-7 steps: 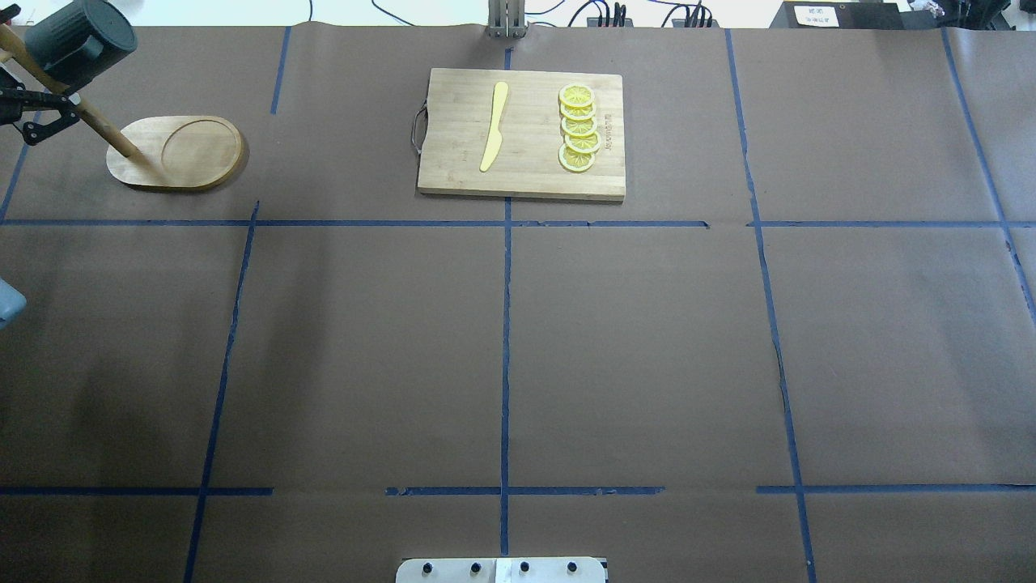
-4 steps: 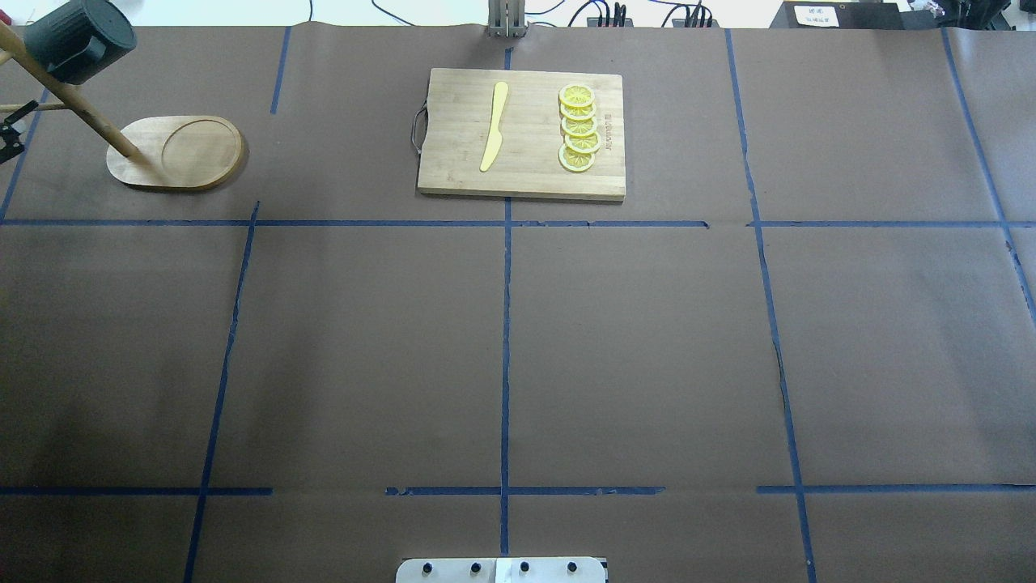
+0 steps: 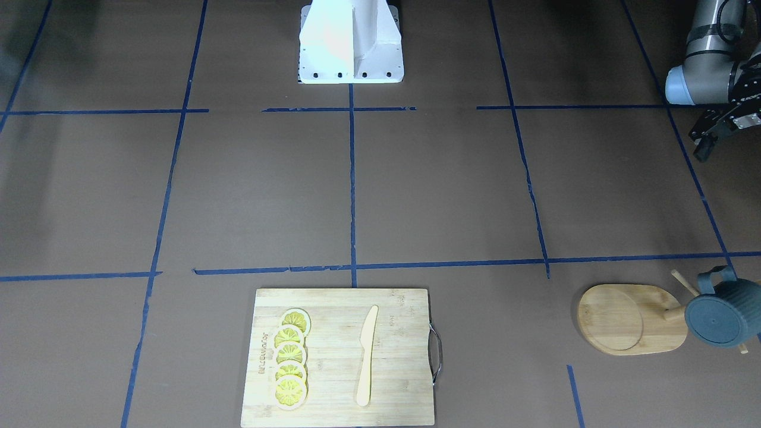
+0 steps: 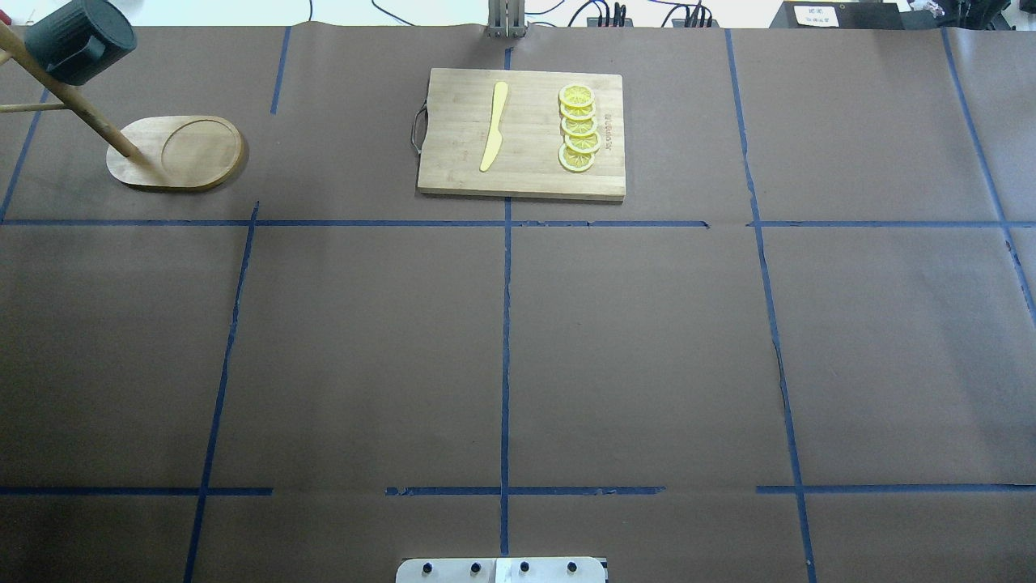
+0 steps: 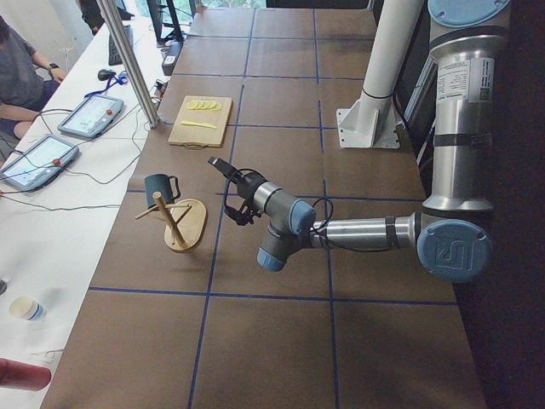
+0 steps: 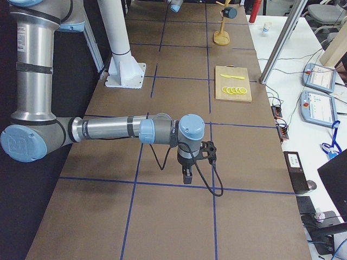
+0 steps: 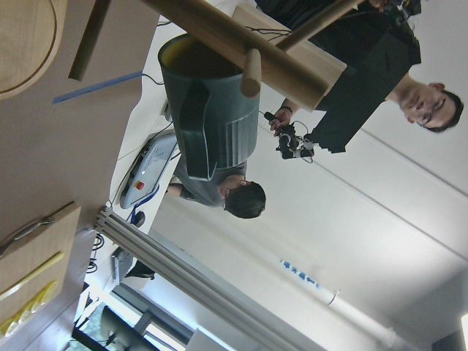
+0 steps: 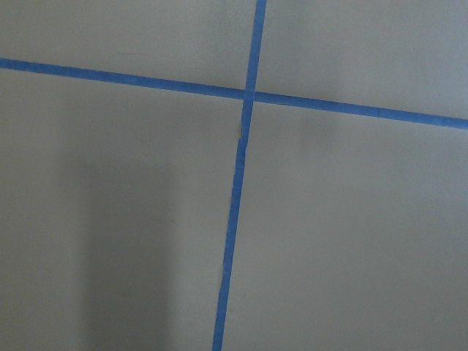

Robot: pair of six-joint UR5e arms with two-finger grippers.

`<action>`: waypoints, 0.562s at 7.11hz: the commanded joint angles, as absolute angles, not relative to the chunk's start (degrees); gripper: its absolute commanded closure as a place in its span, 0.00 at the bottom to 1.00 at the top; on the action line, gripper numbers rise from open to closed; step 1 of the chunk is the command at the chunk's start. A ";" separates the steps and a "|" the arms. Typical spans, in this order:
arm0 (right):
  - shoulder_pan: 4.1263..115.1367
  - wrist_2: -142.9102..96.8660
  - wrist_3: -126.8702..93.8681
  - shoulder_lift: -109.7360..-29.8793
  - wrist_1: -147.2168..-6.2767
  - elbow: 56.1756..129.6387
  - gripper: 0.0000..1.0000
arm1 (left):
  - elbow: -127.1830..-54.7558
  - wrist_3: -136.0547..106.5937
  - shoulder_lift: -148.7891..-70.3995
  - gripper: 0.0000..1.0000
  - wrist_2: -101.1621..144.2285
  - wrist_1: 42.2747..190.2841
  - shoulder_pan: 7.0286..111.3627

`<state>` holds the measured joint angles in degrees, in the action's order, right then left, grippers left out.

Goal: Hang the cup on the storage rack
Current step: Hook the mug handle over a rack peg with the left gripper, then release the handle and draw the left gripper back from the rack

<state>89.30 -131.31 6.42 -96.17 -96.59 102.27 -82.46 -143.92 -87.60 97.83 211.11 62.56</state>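
Observation:
The dark blue-grey ribbed cup (image 4: 79, 40) hangs with its mouth over a peg of the bamboo storage rack (image 4: 174, 152), at the far left of the table. It also shows in the front view (image 3: 722, 318) and the left wrist view (image 7: 208, 110), where no peg passes through the handle. My left gripper (image 5: 226, 189) is open and empty, apart from the rack on the robot's side. One of its fingers (image 3: 704, 142) shows at the front view's right edge. My right gripper (image 6: 186, 176) hangs low over bare table; it is open.
A bamboo cutting board (image 4: 522, 134) with a yellow knife (image 4: 494, 125) and lemon slices (image 4: 578, 128) lies at the far middle. Blue tape lines cross the brown table. Operators, tablets and cables are beyond the far edge (image 5: 51, 153).
My left gripper has drawn back from the rack and left the overhead view on the left. The cup stays hanging on the peg.

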 commanded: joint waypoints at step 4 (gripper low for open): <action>89.30 -131.31 6.42 -96.15 -96.59 101.95 0.00 | -82.62 -79.82 -87.10 0.00 109.07 195.67 62.93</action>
